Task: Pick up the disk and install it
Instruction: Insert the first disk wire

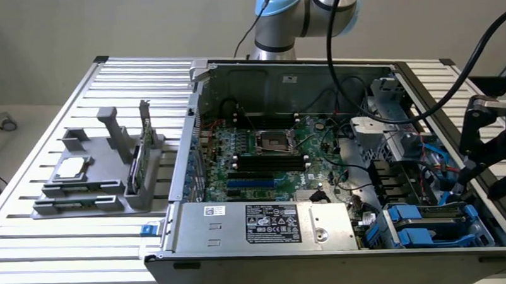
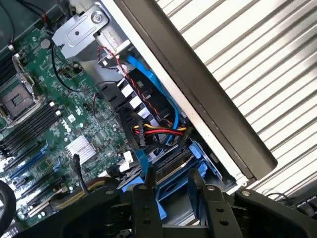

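From the exterior view, the computer case (image 1: 325,269) lies open on the slatted table (image 1: 97,248), and my arm (image 1: 295,14) rises behind its far wall. My jaws hang over the case's near corner on the exterior view's right, just above the drive bay. The disk (image 1: 430,221) is in that corner, silver-grey metal in its blue carrier. It lies beside the power supply (image 1: 265,223), which takes up most of the case's near side. The motherboard (image 1: 262,154) covers the case's floor. Outside the case, on the exterior view's left, a grey fixture (image 1: 78,208) stands on the table. A small square processor chip (image 1: 73,167) lies on it and a thin green card (image 1: 136,168) stands on edge in it.

From the wrist view, I look into that same corner of the case. My jaws stand apart, one on either side of the disk (image 2: 178,168), whose blue frame shows between them. Whether they press on it or stand clear of it I cannot tell. A bundle of red, yellow and black wires (image 2: 158,131) and a blue cable (image 2: 153,82) run inside the case just past the disk, along the case's dark side wall (image 2: 198,84). Deeper in the case the motherboard carries a finned silver heatsink (image 2: 79,148) and a processor socket (image 2: 17,94). The table's bright slats (image 2: 257,59) lie outside that wall.
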`<state>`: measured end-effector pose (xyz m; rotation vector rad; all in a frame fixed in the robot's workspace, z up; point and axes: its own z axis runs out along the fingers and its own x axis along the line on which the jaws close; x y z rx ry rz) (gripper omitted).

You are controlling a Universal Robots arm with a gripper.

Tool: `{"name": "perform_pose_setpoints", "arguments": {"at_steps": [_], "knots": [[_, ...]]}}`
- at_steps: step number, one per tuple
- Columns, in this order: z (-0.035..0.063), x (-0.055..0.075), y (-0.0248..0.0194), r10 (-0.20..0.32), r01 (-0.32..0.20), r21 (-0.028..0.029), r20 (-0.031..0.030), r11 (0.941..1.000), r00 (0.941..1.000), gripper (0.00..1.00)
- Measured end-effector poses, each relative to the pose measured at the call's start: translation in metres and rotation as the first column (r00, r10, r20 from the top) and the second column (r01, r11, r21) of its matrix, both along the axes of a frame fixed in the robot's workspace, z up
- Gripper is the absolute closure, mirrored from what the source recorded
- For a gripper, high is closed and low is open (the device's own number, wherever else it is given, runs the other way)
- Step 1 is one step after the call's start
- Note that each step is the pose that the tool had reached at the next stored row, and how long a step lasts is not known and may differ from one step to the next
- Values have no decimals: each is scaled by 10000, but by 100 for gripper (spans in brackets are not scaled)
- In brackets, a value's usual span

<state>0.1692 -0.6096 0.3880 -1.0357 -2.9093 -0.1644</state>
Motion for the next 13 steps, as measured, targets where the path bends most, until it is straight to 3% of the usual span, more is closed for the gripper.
{"name": "perform_pose_setpoints", "arguments": {"at_steps": [6,10,13], "knots": [[-40,0,0,-1093,1093,-2,0,9940,9940,61],[-80,0,0,-1804,1804,-3,-1,9836,9836,61],[-112,0,0,-2337,2337,-2,-4,9723,9723,61]]}}
